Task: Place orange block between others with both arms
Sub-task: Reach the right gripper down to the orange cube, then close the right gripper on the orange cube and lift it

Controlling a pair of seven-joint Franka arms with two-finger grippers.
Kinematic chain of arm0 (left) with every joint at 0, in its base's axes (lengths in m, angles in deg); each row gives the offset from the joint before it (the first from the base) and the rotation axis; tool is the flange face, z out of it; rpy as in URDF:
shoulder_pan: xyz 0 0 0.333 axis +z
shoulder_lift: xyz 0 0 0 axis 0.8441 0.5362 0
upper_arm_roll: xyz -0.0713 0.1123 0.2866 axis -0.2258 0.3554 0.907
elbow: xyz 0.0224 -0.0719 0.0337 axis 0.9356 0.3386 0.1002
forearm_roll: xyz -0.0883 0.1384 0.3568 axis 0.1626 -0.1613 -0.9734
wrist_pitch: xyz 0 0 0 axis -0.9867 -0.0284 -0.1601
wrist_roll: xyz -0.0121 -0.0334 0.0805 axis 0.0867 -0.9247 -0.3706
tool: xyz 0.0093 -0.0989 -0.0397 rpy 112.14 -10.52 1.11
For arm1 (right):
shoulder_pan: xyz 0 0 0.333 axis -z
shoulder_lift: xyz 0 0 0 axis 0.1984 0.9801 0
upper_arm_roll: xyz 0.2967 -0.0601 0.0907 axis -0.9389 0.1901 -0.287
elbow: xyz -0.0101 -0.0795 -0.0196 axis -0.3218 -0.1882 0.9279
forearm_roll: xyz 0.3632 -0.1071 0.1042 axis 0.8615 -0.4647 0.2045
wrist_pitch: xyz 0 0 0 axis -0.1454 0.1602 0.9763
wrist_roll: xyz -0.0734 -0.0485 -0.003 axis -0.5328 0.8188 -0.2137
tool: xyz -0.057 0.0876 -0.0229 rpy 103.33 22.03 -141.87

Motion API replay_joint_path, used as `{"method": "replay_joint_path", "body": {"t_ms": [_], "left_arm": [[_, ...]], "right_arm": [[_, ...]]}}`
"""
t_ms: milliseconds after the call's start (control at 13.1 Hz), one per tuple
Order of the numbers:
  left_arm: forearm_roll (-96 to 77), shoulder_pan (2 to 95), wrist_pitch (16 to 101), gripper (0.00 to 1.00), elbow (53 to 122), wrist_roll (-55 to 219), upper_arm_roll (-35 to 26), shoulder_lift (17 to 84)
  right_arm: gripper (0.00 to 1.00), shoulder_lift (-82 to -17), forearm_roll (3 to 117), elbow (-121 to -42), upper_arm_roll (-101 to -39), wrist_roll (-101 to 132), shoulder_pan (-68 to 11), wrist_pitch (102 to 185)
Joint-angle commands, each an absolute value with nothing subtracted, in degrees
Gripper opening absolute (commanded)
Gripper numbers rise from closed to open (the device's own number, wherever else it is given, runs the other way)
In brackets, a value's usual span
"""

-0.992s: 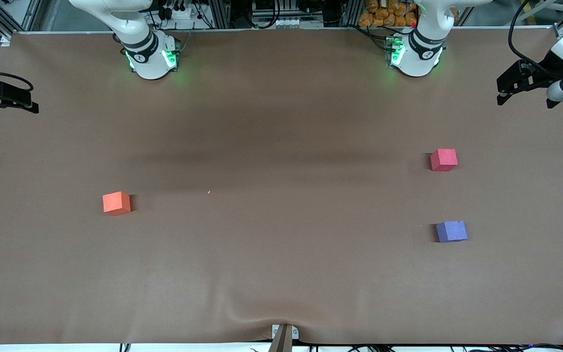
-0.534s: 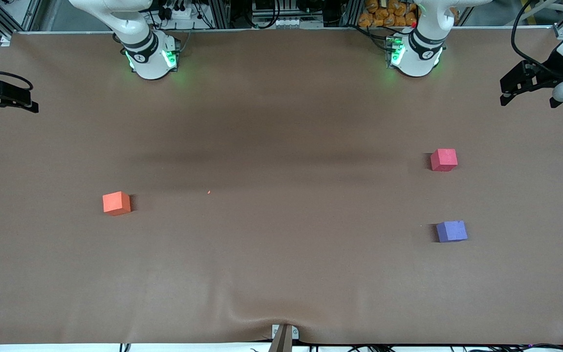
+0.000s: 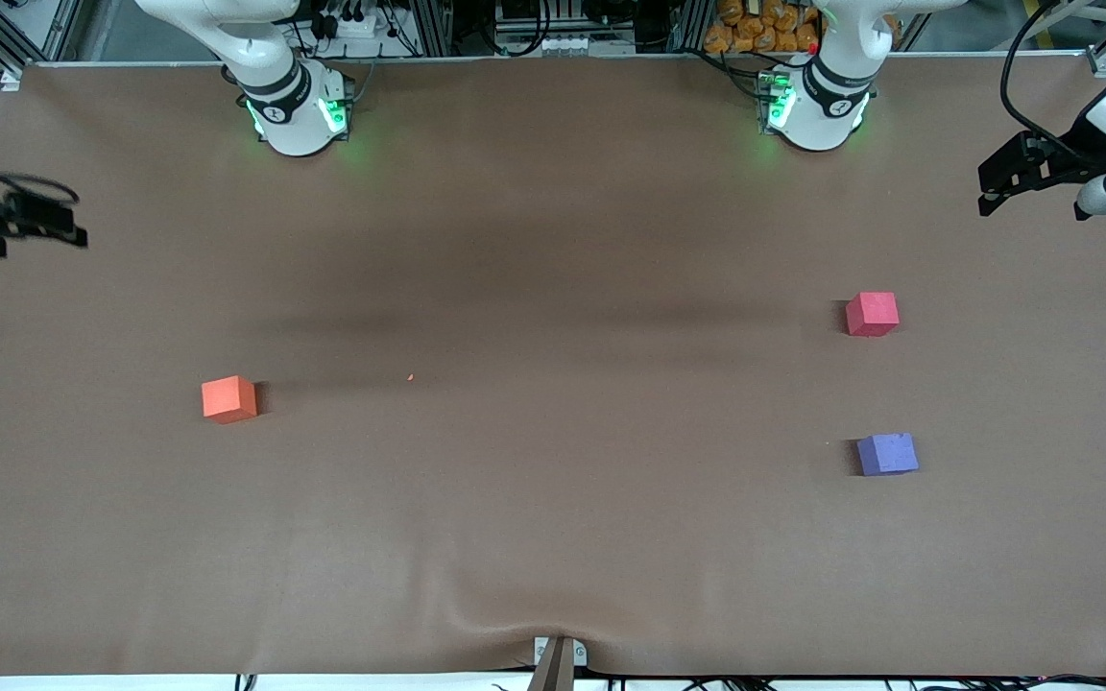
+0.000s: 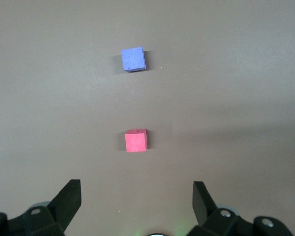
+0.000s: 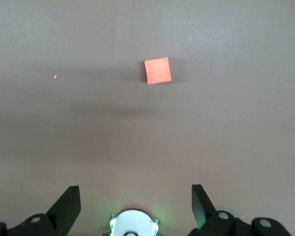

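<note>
The orange block (image 3: 228, 399) sits on the brown table toward the right arm's end; the right wrist view shows the orange block (image 5: 158, 71) well ahead of my open, empty right gripper (image 5: 135, 196). The pinkish-red cube (image 3: 872, 314) and the purple-blue cube (image 3: 887, 454) lie apart toward the left arm's end, the purple one nearer the front camera. In the left wrist view the red cube (image 4: 136, 141) and purple cube (image 4: 133, 59) line up ahead of my open, empty left gripper (image 4: 136, 196). The right gripper (image 3: 68, 226) and left gripper (image 3: 987, 190) each hover over their own end of the table.
A tiny orange speck (image 3: 410, 377) lies on the brown table cover (image 3: 553, 537) near the middle. The two green-lit arm bases (image 3: 299, 115) (image 3: 817, 110) stand along the table's edge farthest from the front camera. A small metal clamp (image 3: 558, 657) sits at the nearest edge.
The right gripper has shifted a little toward the front camera and shows motion blur. The left gripper has moved slightly at its end. The cubes have not moved.
</note>
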State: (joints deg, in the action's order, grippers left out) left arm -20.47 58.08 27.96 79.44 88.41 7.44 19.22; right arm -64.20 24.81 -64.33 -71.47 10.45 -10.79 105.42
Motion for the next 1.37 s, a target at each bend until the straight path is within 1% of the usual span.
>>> {"method": "replay_joint_path", "body": {"t_ms": [0, 229, 458, 686, 839, 1144, 1297], "left_arm": [[-20.70, 58.46, 27.47, 1.00, 78.90, 87.54, 7.00, 19.46], [-20.70, 58.46, 27.47, 1.00, 79.34, 87.36, 7.00, 19.45], [-20.62, 58.46, 27.47, 1.00, 79.43, 87.36, 7.00, 19.37], [-20.70, 58.46, 27.47, 1.00, 79.87, 87.36, 7.00, 19.37], [-20.62, 58.46, 27.47, 1.00, 79.78, 87.36, 7.00, 19.37], [-20.62, 58.37, 27.56, 1.00, 79.87, 87.36, 6.82, 19.54], [-20.62, 58.37, 27.73, 1.00, 79.79, 87.36, 6.82, 19.63]], "right_arm": [[1.00, -56.73, 25.33, -65.09, -71.14, 10.76, -11.27, 110.65], [1.00, -51.19, 25.33, -69.31, -71.14, 10.41, -10.83, 120.40], [1.00, -46.18, 25.16, -70.89, -71.14, 7.44, -11.27, 125.16], [1.00, -42.13, 25.16, -74.93, -71.14, 2.24, -11.36, 132.96], [1.00, -40.90, 25.16, -77.22, -71.14, 2.23, -12.50, 135.19], [1.00, -37.03, 25.07, -77.49, -71.14, 2.15, -13.64, 139.49], [1.00, -36.32, 24.72, -77.49, -71.05, 1.36, -13.82, 141.77]]}}
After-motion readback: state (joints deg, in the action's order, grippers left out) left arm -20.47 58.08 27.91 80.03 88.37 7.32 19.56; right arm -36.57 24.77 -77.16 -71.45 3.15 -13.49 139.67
